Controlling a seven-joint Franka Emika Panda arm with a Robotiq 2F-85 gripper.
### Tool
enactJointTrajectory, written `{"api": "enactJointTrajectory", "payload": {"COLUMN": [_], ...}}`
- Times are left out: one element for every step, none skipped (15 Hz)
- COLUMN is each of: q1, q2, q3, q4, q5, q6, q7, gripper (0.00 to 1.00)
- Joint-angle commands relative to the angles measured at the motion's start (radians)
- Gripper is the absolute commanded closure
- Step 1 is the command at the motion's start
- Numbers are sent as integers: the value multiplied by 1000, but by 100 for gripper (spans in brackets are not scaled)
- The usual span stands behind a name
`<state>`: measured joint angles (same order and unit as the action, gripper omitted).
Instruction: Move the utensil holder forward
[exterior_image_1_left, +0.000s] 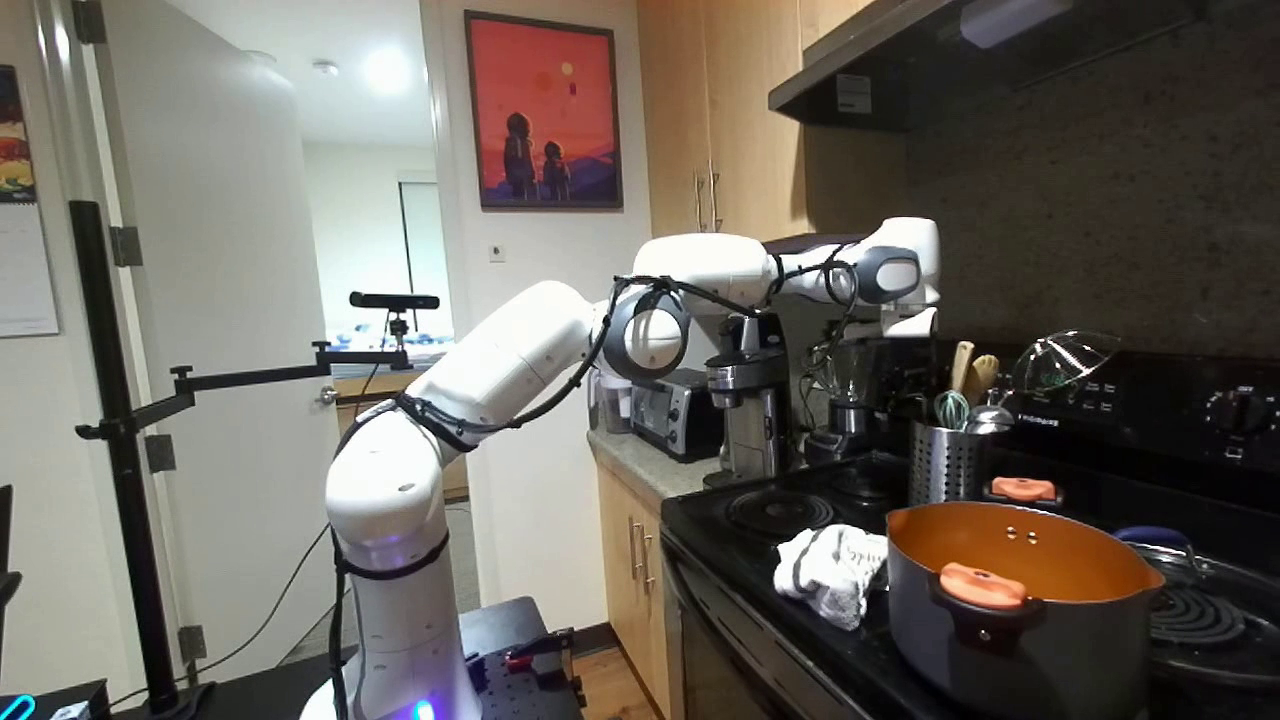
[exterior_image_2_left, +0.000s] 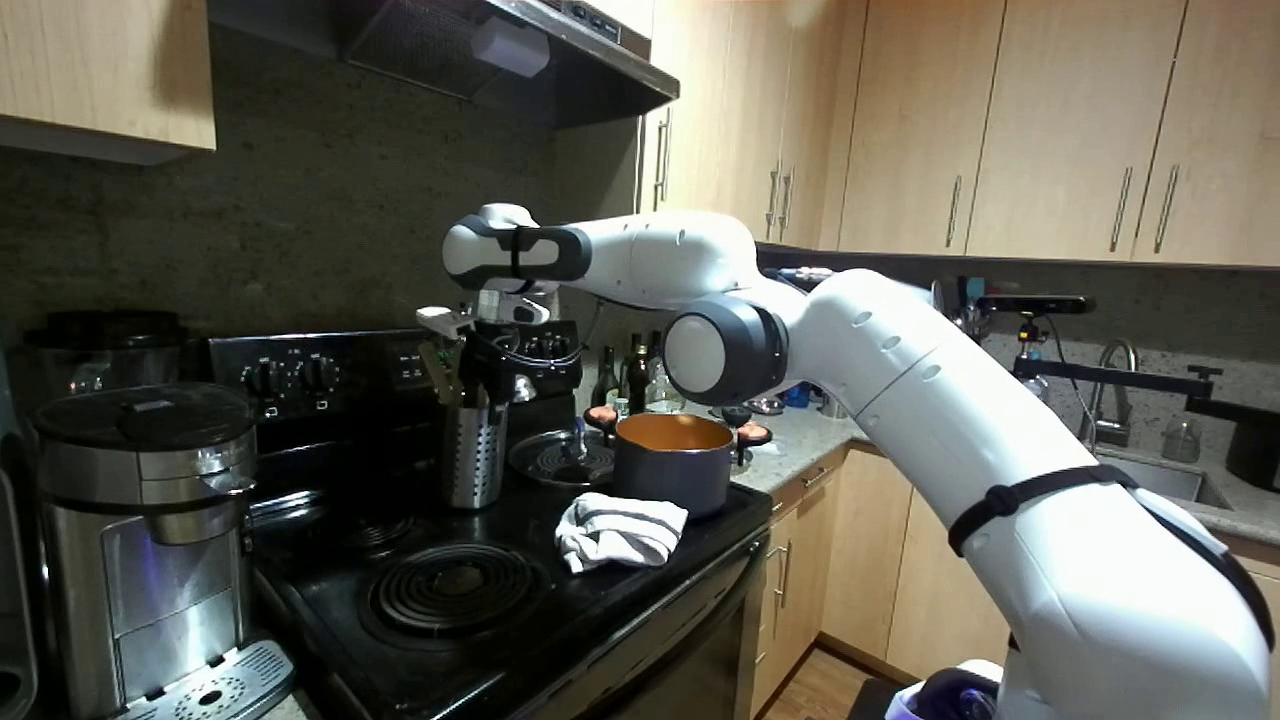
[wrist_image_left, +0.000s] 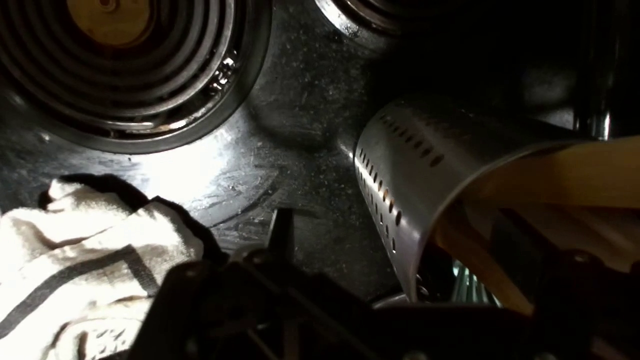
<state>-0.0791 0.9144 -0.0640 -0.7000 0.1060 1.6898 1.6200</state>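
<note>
Utensil holder: perforated steel cylinder, upright on the black range top; rows of small holes, bright reflected streak down the wall.

Contents of the holder: pale wooden utensils, smooth and rounded; one wire whisk, loops pale green; further implements too dark to identify.

Gripper: Robotiq, two-fingered, at the holder's rim end; fingers parted, nothing held. In the wrist view one dark finger shows outside the holder's wall, the other, dimmer, over its mouth. Contact and depth cannot be told.

Step in hand, by judgement: lining up the grasp; holder not yet gripped. Next move probably calls for settling the wall between the fingers, drawing them together on it, then a level shift that keeps the tall contents from tipping it. Direction of "forward" is not settled here.

Dish towel: crumpled white cloth, dark stripes, soft folds; near the holder, not touching it.

Stockpot: dark grey wall, smooth orange interior, orange-gripped side handles; apart from the holder, to one side.

Coil burner: concentric metal rings; near the holder, not beneath it.
</note>
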Motion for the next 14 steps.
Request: {"api": "enactJointTrajectory", "payload": {"q1": [5, 6, 8, 9, 11, 14, 16, 18, 20, 23, 25, 26, 26, 25], "q2": [29, 32, 34, 34, 34, 32, 31, 29, 27, 26, 26, 27, 28, 29], "q3": [-1, 0, 1, 2, 3, 4, 4, 5, 5, 4, 4, 2, 1, 2], "q4": [35, 36, 38, 40, 42, 45, 48, 53, 58, 64, 70, 76, 79, 81], "q5": [6, 7, 6, 7, 7, 8, 7, 8, 9, 7, 6, 5, 4, 5], "q6": [-6, -6, -7, -7, -7, -6, -4, -2, -3, -1, 0, -1, -3, -5], "q7": [41, 47, 51, 52, 50, 50, 50, 51, 50, 51, 49, 50, 51, 52], "gripper": [0, 0, 15, 26, 32, 41, 48, 57, 64, 73, 80, 86, 95, 99]}}
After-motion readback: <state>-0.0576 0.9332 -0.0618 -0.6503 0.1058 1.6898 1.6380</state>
